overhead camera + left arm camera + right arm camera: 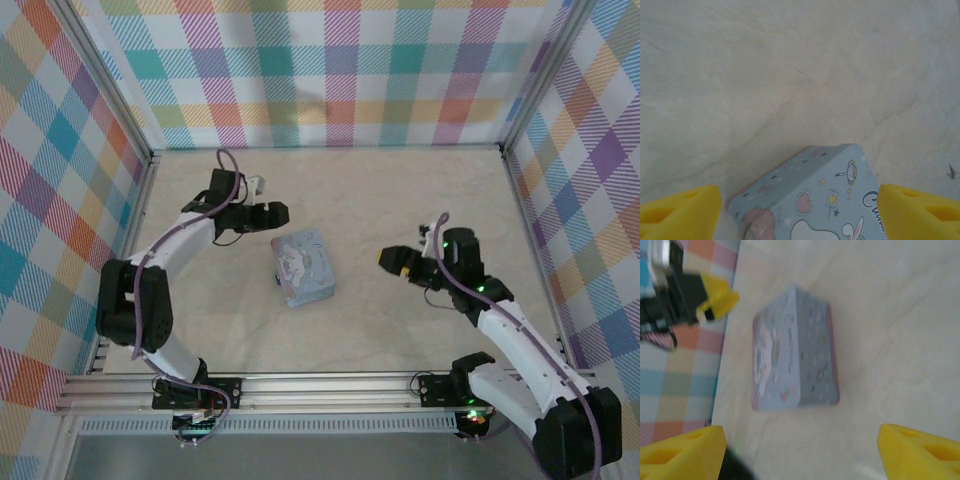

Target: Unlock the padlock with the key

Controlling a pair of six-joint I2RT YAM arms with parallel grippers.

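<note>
Approach stage: my left gripper (279, 216) and right gripper (388, 262) hang spread, empty, flanking the blue tin (303, 266); next I must locate the key.

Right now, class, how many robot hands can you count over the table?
2. The left hand hovers beyond the blue cartoon box; the right hand hovers to its right. None seems hidden.

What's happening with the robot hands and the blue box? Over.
Left hand open, empty, at box's far side. Right hand open, empty, off to its right. Box flat on table, untouched. Nothing in the way.
</note>
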